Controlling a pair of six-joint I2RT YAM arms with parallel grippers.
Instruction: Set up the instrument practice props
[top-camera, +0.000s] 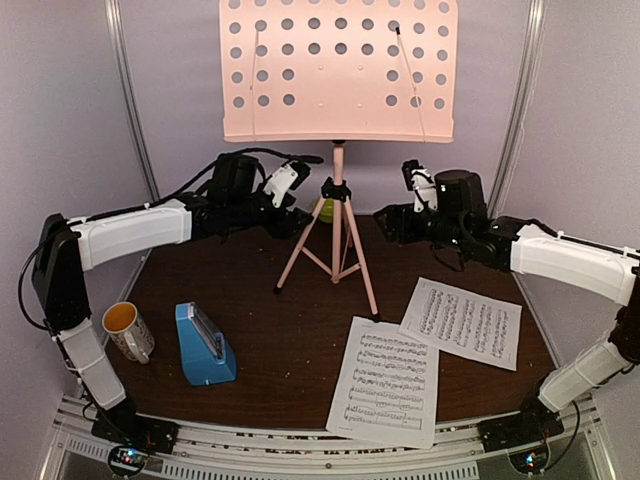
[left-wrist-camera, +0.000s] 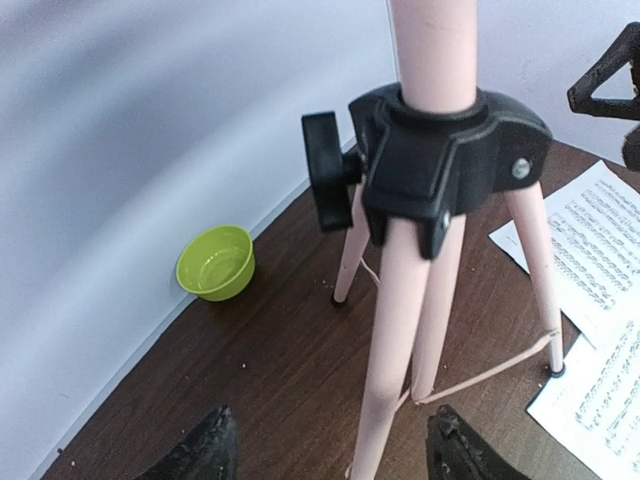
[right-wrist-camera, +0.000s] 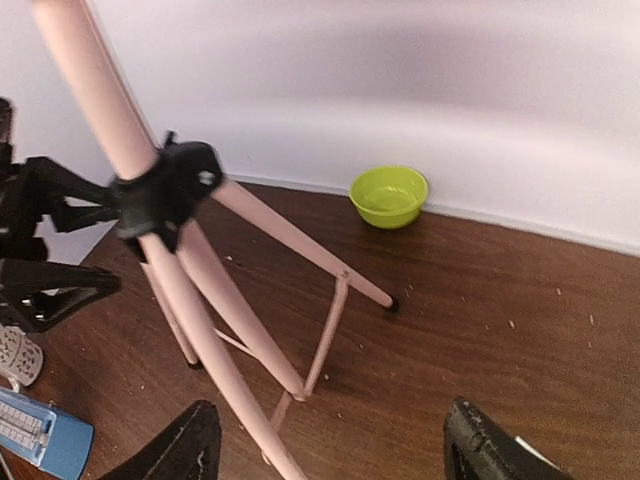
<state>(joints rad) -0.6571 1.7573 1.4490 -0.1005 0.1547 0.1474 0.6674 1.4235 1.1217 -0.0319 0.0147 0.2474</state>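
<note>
The pink music stand (top-camera: 338, 70) stands upright at the back middle of the table, its tripod legs (top-camera: 335, 245) spread. Two sheet-music pages (top-camera: 462, 322) (top-camera: 385, 395) lie flat at the front right. The blue metronome (top-camera: 205, 345) stands at the front left. My left gripper (top-camera: 292, 218) is open just left of the tripod hub; in the left wrist view (left-wrist-camera: 330, 460) a pink leg (left-wrist-camera: 395, 350) runs between the jaws without touching them. My right gripper (top-camera: 392, 222) is open and empty just right of the hub; in the right wrist view (right-wrist-camera: 335, 455) a leg (right-wrist-camera: 230, 350) passes near its left finger.
A cream mug (top-camera: 128, 330) stands left of the metronome. A lime-green bowl (left-wrist-camera: 215, 262) sits against the back wall behind the tripod, also in the right wrist view (right-wrist-camera: 389, 195). Pale walls close in the table on three sides.
</note>
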